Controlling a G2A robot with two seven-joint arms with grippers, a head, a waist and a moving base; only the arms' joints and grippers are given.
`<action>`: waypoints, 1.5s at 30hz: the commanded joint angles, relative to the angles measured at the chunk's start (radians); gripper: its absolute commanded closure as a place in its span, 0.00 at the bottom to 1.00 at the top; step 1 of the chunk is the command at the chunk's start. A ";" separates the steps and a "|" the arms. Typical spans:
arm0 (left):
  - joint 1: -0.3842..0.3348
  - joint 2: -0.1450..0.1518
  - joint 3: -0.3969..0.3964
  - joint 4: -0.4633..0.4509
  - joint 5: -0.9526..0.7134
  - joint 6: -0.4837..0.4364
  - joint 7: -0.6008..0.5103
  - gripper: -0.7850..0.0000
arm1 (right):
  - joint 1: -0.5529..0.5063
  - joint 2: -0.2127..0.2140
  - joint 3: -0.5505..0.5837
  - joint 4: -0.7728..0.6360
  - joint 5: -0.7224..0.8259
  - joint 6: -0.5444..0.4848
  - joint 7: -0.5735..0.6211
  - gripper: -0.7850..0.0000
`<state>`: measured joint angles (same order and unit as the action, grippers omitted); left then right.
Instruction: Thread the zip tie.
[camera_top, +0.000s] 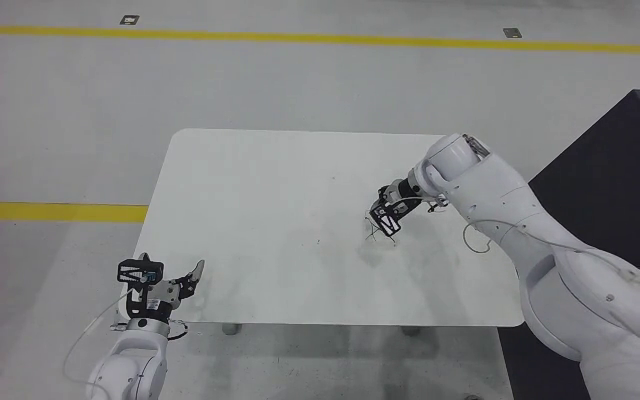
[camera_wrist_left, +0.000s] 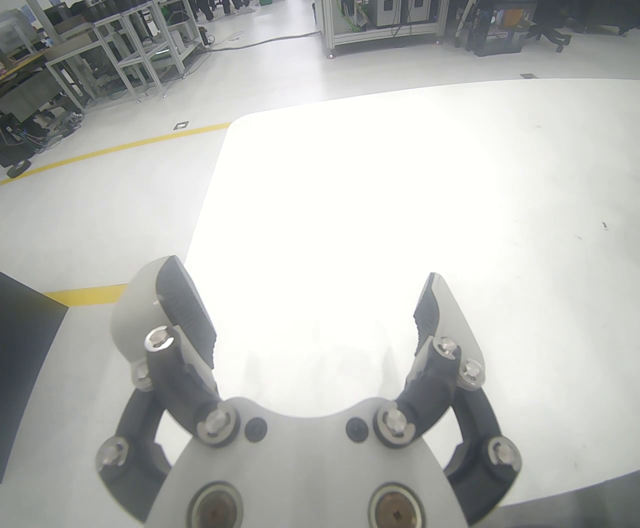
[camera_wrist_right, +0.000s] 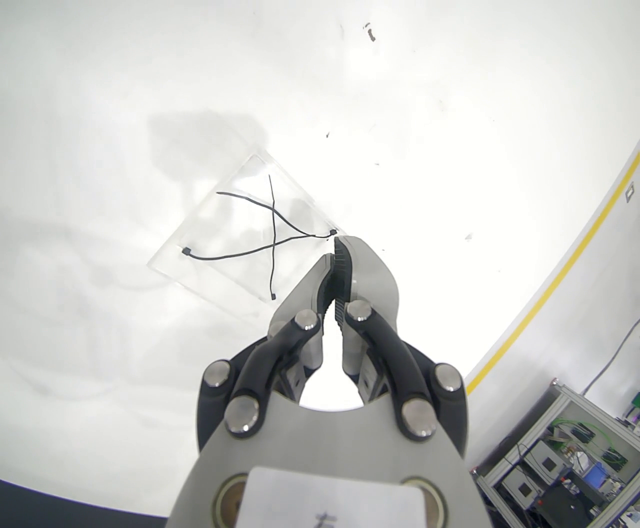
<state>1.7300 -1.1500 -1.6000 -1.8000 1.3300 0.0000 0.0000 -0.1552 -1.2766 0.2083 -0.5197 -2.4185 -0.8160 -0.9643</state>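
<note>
Since the right gripper's (camera_wrist_right: 340, 246) fingers were pressed together at the clear box's (camera_wrist_right: 230, 276) corner, just beside a zip tie (camera_wrist_right: 300, 231), a gentle pull seemed wisest; the left gripper (camera_wrist_left: 320, 310), fingers spread, waited well apart from the box.

1. A white table (camera_top: 250, 190) with rounded corners stands on a pale grey floor (camera_top: 90, 120); small dark specks (camera_wrist_right: 370, 32) mark its top.
2. One yellow floor line (camera_top: 300, 38) runs beyond the table's far edge, and a second yellow line (camera_top: 70, 211) meets its left side.
3. A small dark floor plate (camera_top: 130, 19) and another plate (camera_top: 512, 33) lie just beyond the far line.
4. A black panel (camera_top: 600, 160) stands beside the table's right side.
5. Metal racks (camera_wrist_left: 125, 50), a cabinet (camera_wrist_left: 380, 20) and an electronics rack (camera_wrist_right: 560, 450) stand farther off on the floor.
</note>
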 joint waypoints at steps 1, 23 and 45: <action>0.000 0.000 0.000 0.000 0.000 0.000 0.000 0.00 | 0.001 -0.001 -0.005 -0.016 -0.004 -0.027 0.015 1.00; 0.000 0.000 0.000 0.000 0.000 0.000 0.000 0.00 | -0.014 -0.017 -0.038 -0.047 -0.155 -0.038 -0.002 0.84; 0.000 0.000 0.000 0.000 0.000 0.000 0.000 0.00 | -0.030 -0.100 -0.038 0.035 -0.259 -0.002 -0.038 0.80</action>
<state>1.7300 -1.1500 -1.6000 -1.8000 1.3300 0.0000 0.0000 -0.1852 -1.3726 0.1700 -0.4920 -2.6754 -0.8219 -0.9984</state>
